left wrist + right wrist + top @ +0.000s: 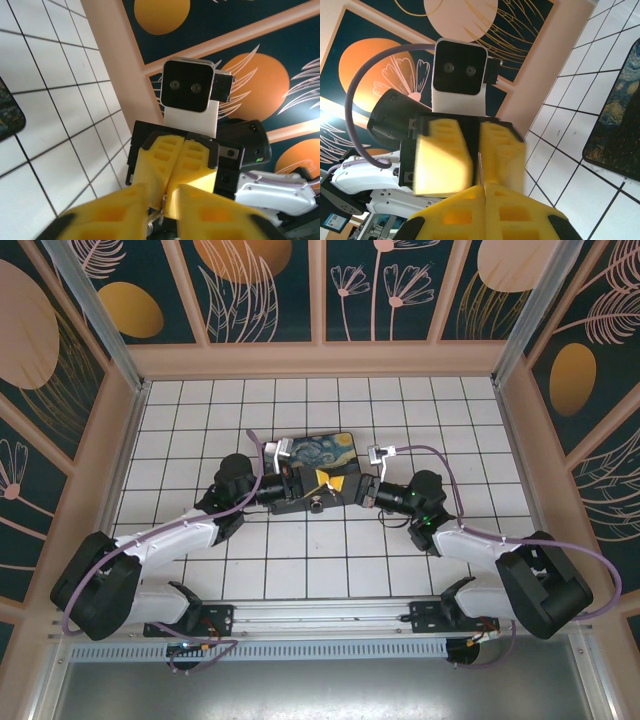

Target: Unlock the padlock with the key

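Above the front of the painted box, my two grippers meet tip to tip over the middle of the table. The right gripper (337, 483) (485, 192) is shut on the key (480, 167), a thin silvery strip standing out of its closed yellow fingers. In the left wrist view the key (161, 212) hangs below the right gripper (172, 189), with a small ring at its lower end. The left gripper (318, 479) (162, 200) stands open on either side of the key, with a dark gap between its blurred fingers (442, 160). The padlock is at the middle of the box's front.
The dark box with the Starry Night lid (315, 452) (620, 125) lies just behind the grippers on the white tiled table (300, 560). Wooden walls with painted panels (320, 360) close in the back and both sides.
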Robot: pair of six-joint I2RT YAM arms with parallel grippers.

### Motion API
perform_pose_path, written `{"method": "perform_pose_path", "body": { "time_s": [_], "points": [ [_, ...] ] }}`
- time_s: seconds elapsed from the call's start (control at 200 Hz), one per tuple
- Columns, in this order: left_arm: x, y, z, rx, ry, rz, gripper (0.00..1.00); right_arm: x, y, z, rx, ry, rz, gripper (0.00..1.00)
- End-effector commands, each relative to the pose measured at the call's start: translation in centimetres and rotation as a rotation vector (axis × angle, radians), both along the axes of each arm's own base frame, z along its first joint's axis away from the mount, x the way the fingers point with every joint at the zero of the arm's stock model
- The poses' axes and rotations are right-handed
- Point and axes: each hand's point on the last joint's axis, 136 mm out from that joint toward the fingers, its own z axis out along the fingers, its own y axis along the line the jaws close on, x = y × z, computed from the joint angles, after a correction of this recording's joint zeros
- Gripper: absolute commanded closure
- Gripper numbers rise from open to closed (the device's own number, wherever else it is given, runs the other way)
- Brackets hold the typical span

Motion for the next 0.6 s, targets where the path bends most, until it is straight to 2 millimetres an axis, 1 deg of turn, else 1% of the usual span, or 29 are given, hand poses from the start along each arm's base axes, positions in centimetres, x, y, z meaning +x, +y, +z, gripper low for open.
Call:
{"method": "perform_pose_path", "body": {
  "time_s": [0.0, 0.075, 0.14, 0.18, 0.2, 0.25, 0.335, 0.385, 0.435, 0.49, 0.53, 0.596],
  "points": [
    [0.6, 0.6, -0.1, 0.025, -0.022, 0.032, 0.46, -0.3, -0.2, 1.0, -0.006, -0.051, -0.012, 1.0],
    [1.3, 1.3, -1.2, 0.117, -0.015, 0.076, 0.3, 0.1, -0.6, -0.3, -0.06, -0.023, -0.038, 1.0],
    [2.1, 2.3, -2.6, 0.242, -0.02, 0.131, 0.23, 0.4, -1.3, -1.1, -0.088, -0.006, -0.059, 1.0],
    [2.5, 3.1, -3.5, 0.324, -0.039, 0.169, 0.21, 0.2, -1.6, -1.8, -0.109, 0.017, -0.063, 1.0],
    [2.7, 3.6, -4.3, 0.373, -0.034, 0.192, 0.2, 1.1, -2.6, -2.2, -0.122, 0.029, -0.101, 1.0],
    [3.0, 5.3, -6.4, 0.488, -0.004, 0.255, 0.21, 1.8, -3.7, -3.1, -0.159, 0.053, -0.147, 1.0],
    [1.9, 7.2, -10.1, 0.626, 0.033, 0.337, 0.21, 3.4, -6.3, -4.5, -0.216, 0.108, -0.25, 1.0],
    [0.6, 6.9, -11.7, 0.688, 0.03, 0.359, 0.19, 4.1, -7.9, -4.9, -0.231, 0.132, -0.305, 1.0],
    [-0.2, 6.4, -13.1, 0.761, 0.03, 0.393, 0.18, 4.8, -9.4, -5.2, -0.247, 0.147, -0.363, 1.0],
    [-0.6, 5.9, -14.3, 0.823, 0.03, 0.436, 0.18, 5.3, -10.6, -5.2, -0.272, 0.151, -0.412, 1.0],
    [-0.5, 6.0, -15.3, 0.868, 0.032, 0.482, 0.18, 5.6, -11.2, -5.1, -0.284, 0.149, -0.436, 1.0],
    [-0.8, 5.2, -16.8, 0.906, 0.024, 0.51, 0.18, 6.0, -11.8, -4.3, -0.297, 0.129, -0.458, 1.0]
  ]
}}
